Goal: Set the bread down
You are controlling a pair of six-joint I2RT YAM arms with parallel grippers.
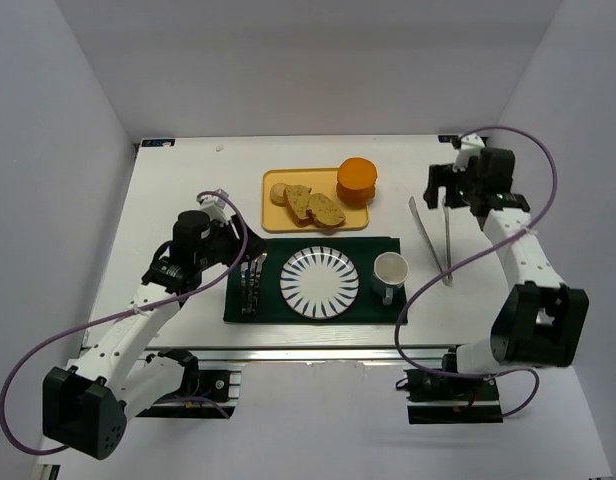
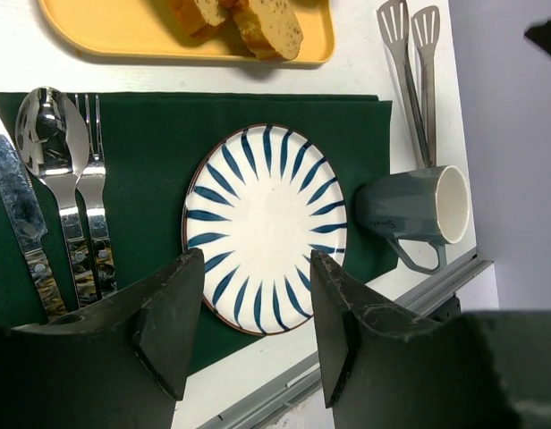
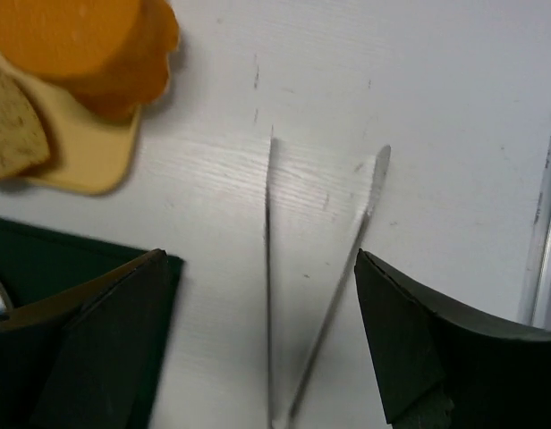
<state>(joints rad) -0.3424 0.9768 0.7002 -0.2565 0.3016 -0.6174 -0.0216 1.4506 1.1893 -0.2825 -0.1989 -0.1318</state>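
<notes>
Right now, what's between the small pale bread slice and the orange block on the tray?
Two bigger, darker slices lie between the small pale slice and the orange block on the yellow tray. The overhead view shows it.

Left arm [image 1: 178, 262] bent inward, jaws half apart, empty; right arm [image 1: 518, 250] stretched forward, jaws wide, empty

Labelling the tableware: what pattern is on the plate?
The plate is white with dark blue radiating stripes, clearest in the left wrist view.

Bright, even light with soft shadows; the right wrist view is blurred, smearing the tongs [image 3: 268, 268].
</notes>
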